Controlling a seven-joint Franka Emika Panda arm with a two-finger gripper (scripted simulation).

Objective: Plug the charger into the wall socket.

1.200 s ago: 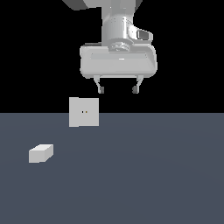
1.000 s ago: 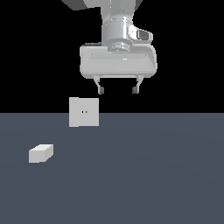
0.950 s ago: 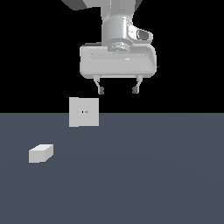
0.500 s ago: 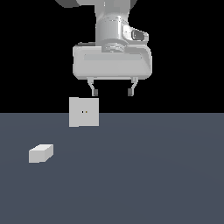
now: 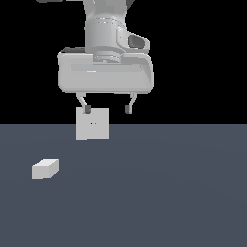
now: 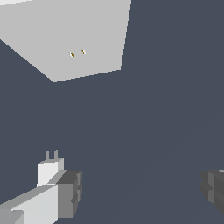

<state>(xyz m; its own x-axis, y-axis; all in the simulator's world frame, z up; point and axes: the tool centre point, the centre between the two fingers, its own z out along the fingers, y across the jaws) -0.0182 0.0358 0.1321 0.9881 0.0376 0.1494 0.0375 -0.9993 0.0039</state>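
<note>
Dark slate bench under black backdrop. Your charger [image 5: 45, 169] lies at the exterior view's left: likely light, rigid, slick; pinch its long sides, away from the prongs. Wall socket [image 5: 92, 124] stands upright behind it. Tool [image 5: 107, 109] hovers high, spread wide, empty; it has drifted left since earlier.
</note>
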